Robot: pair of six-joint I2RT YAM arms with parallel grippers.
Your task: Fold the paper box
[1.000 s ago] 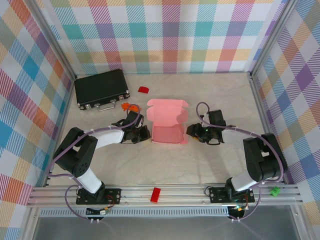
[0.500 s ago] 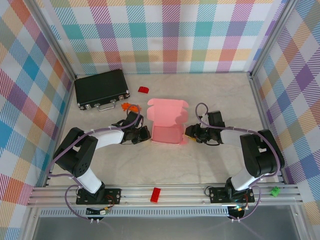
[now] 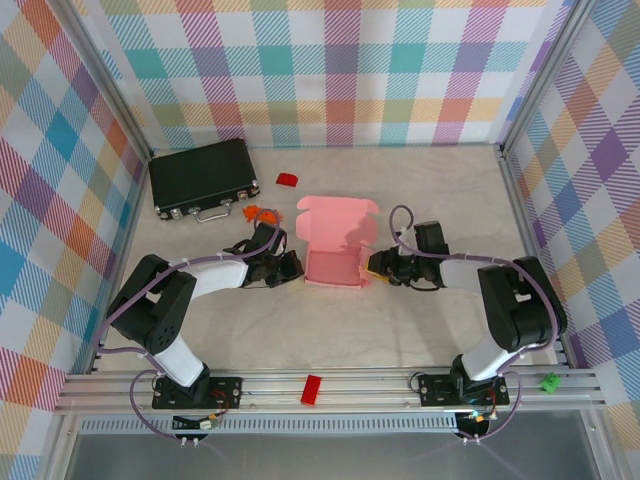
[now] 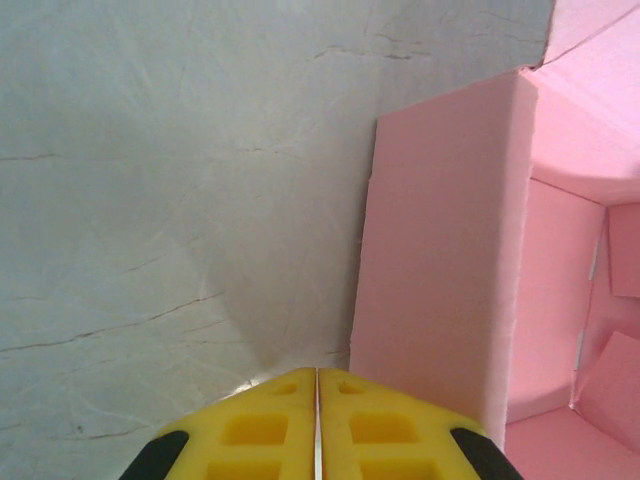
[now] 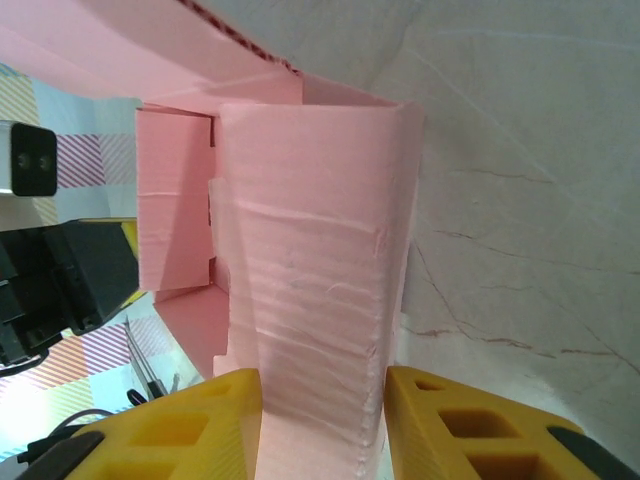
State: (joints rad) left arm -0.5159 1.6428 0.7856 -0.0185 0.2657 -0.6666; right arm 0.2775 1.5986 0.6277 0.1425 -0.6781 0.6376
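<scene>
The paper box (image 3: 338, 245) sits half-formed mid-counter (image 3: 420, 330), its lid open toward the far side. The right tool (image 5: 322, 385) pinches its right wall. The left tool (image 4: 317, 375), closed on nothing, rests just left of it. A harder squeeze may crease the thin card or drag the unbraced box sideways.
</scene>
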